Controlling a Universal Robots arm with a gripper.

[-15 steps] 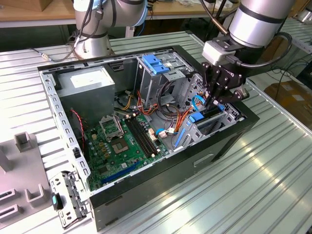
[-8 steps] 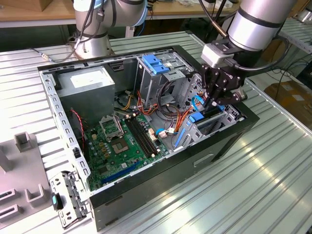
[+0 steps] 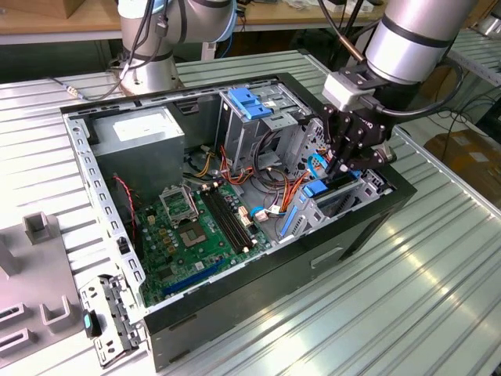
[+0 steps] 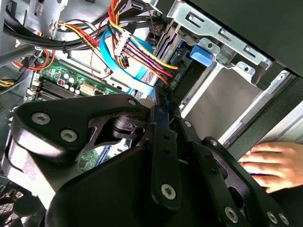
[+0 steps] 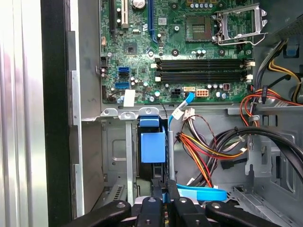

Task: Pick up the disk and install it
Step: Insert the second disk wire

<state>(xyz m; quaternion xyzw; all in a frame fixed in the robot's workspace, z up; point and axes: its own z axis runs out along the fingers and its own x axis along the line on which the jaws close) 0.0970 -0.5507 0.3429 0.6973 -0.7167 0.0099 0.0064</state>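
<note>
Your end effector (image 3: 342, 166) hangs inside the open computer case (image 3: 235, 282), down at the drive bay (image 3: 337, 200) near the case's front wall on the exterior view's right. In the first wrist view its two black fingers (image 5: 152, 208) stand close together, nearly touching, pinched on a thin blue edge at the mouth of the bay; you can't tell for certain whether that edge belongs to the disk. The disk (image 5: 152, 147) sits down in the grey metal bay, showing a blue plastic face with dark metal around it, just beside the bay's upright divider. A flat blue ribbon cable (image 5: 201, 193) lies just beside the fingers, and a bundle of red, yellow and black wires (image 5: 208, 149) runs past it towards the green motherboard (image 5: 189, 52). In the second wrist view a person's hand (image 4: 274, 163) rests outside the case wall near the black linkage. The case lies on its side on the ribbed metal counter (image 3: 407, 298).
</note>
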